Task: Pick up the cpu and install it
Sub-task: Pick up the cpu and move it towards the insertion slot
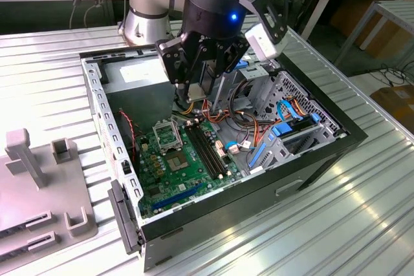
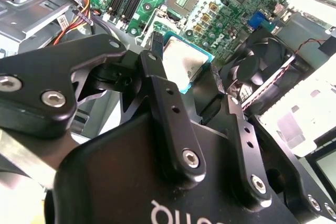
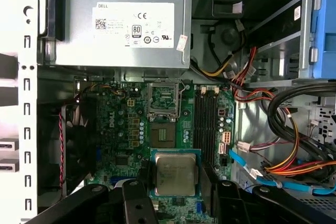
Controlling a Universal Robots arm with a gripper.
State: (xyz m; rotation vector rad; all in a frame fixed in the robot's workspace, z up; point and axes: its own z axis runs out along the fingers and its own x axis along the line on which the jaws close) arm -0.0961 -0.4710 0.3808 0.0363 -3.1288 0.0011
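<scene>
The cpu [image 3: 176, 174], a small flat square chip with a silver-grey top, sits between the black fingers [image 3: 143, 178] of my gripper [image 3: 176, 178], which is shut on its edges. In the second wrist view the cpu [image 2: 184, 61] shows gripped the same way by the gripper [image 2: 185, 62]. It hangs above the green motherboard [image 3: 123, 129], a little short of the square metal-framed socket [image 3: 164, 99]. In the exterior view the gripper [image 1: 197, 98] reaches down into the open computer case [image 1: 97, 95], above and just behind the socket [image 1: 169, 135].
A grey power supply [image 3: 123, 24] fills the case's far end. Long black memory slots [image 3: 207, 124] run beside the socket. Bundled orange, red and black cables [image 3: 283, 166] and blue drive brackets [image 1: 291, 130] crowd one side. A black fan [image 2: 257, 61] sits nearby. Grey fixtures [image 1: 39, 185] stand outside.
</scene>
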